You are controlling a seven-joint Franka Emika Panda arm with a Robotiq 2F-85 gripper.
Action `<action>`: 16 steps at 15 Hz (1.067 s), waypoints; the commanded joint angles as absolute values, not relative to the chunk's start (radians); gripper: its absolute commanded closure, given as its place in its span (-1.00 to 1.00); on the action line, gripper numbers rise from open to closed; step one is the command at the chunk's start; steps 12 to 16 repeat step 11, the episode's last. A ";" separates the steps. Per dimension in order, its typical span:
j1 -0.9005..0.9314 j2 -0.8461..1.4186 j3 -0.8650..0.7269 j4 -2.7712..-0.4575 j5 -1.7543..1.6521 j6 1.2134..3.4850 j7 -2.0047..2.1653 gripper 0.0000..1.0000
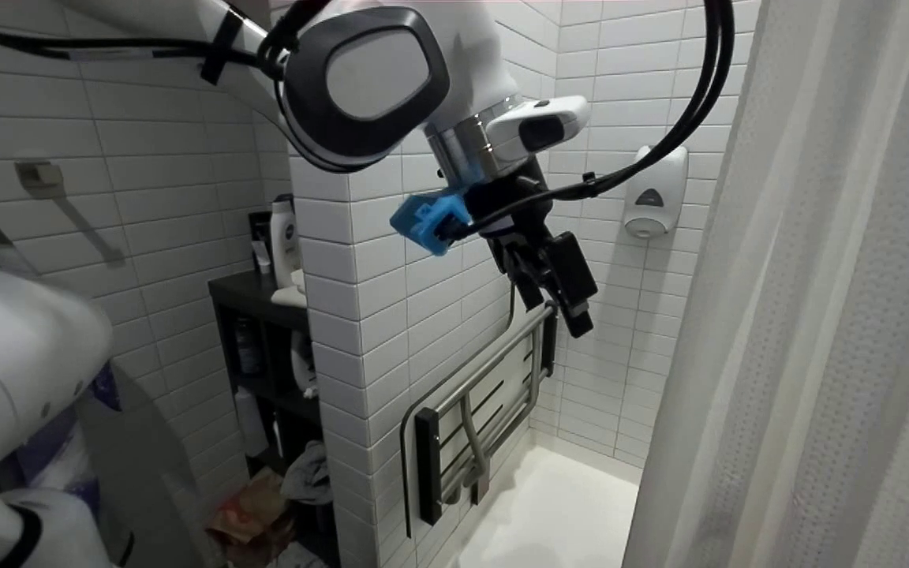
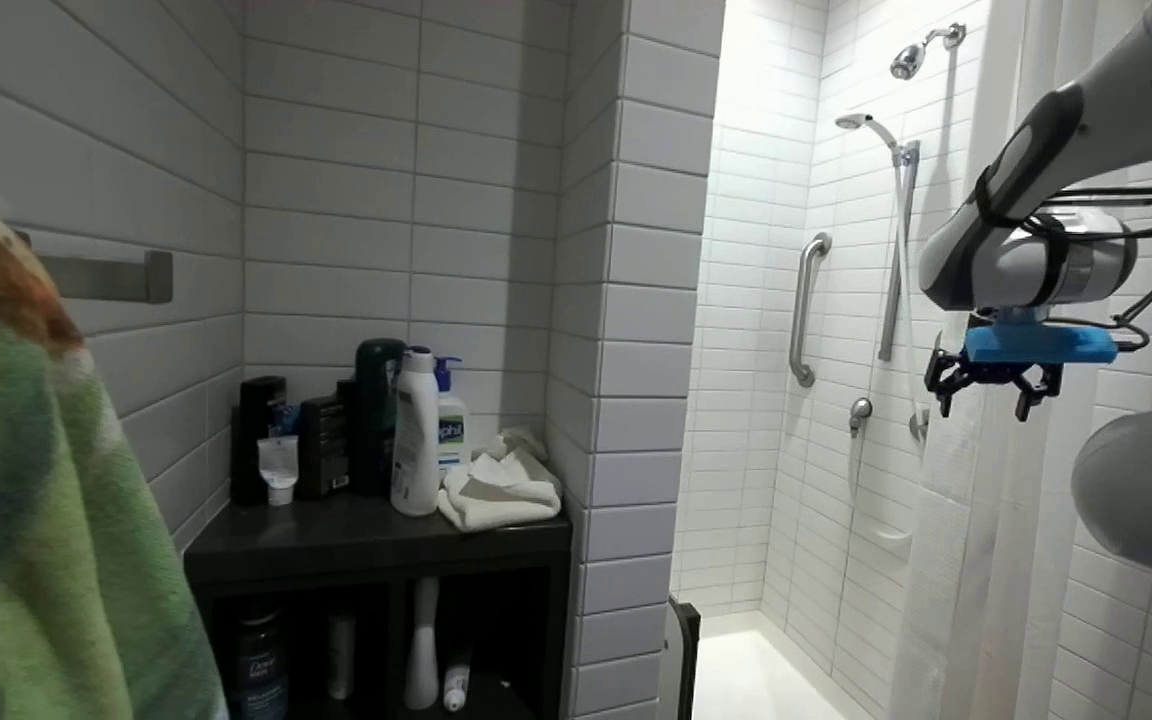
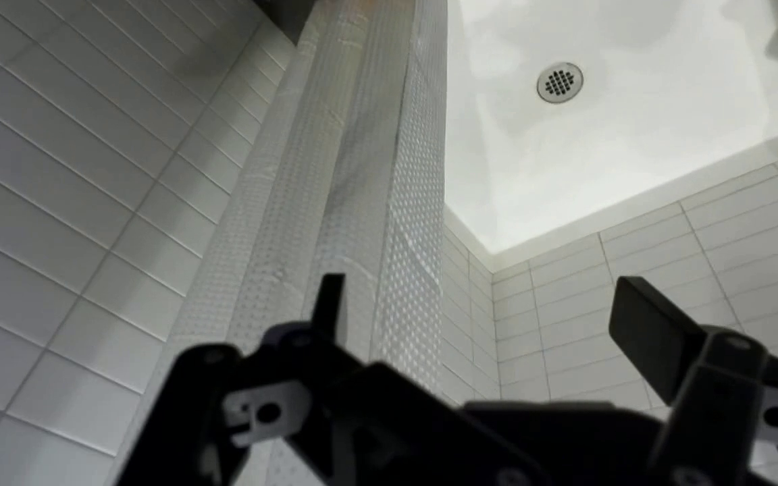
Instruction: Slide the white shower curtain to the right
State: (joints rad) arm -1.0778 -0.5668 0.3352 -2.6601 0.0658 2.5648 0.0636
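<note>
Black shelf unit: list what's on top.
Black containers, a small white tube, a dark green bottle, a white bottle, a pump bottle partly hidden behind it, and a white cloth. Anything fully behind these is covered.

In both exterior views we see a black shelf (image 2: 336, 532) toward 8 o'clock. In an exterior view its top holds lots of stuff, and we start at the white bottle (image 2: 416, 440). From there, the pump bottle (image 2: 452, 422) is at 2 o'clock and a crumpled cloth (image 2: 501, 490) is just beside at 4. A green bottle (image 2: 376, 415) stands at 10. At 9 we find a black pack (image 2: 324, 447), then a tube (image 2: 279, 465) standing on its cap. The dark things (image 2: 261, 405) behind it are hard to tell apart. The shower floor (image 1: 557, 505) is white, at 5 o'clock in both exterior views. In the wrist view we spot its round drain (image 3: 560, 82) between 1 and 2.
</note>
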 commanded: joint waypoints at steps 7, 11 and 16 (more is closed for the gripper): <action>-0.878 -0.663 0.086 -2.773 -0.110 2.790 0.101 -1.00; -0.877 -0.665 0.086 -2.774 -0.110 2.791 0.101 -1.00; -0.877 -0.665 0.086 -2.774 -0.110 2.791 0.101 -1.00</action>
